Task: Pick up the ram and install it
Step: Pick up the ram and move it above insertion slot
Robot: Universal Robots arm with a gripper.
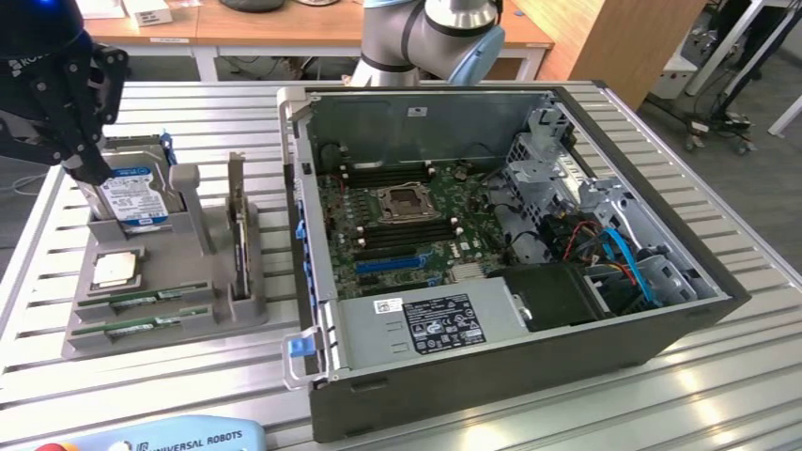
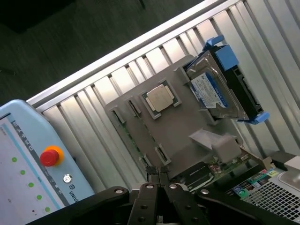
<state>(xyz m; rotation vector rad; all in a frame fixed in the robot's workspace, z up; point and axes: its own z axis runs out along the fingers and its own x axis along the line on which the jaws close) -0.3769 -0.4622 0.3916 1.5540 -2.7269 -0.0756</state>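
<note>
The jaws of the black gripper (image 2: 157, 180) are pressed tight together, with nothing between them. In the exterior view it hangs in the air over the silver hard drive with a blue label (image 1: 131, 197), which stands upright at one end of a grey moulded holder tray (image 1: 239, 282).

Two long, narrow green circuit-board ram sticks (image 1: 138, 299) stand on edge in parallel slots at the tray's opposite end, untouched and well apart from the gripper. A small square silver processor chip (image 1: 115, 270) sits in its recess between them and the drive.

To the exterior view's right of the tray lies the open dark grey computer case (image 1: 501, 376), its green motherboard (image 1: 401, 235) exposed. Everything rests on a slatted aluminium table (image 1: 701, 395). A pale blue teach pendant with a red button (image 2: 51, 155) lies near the tray.
</note>
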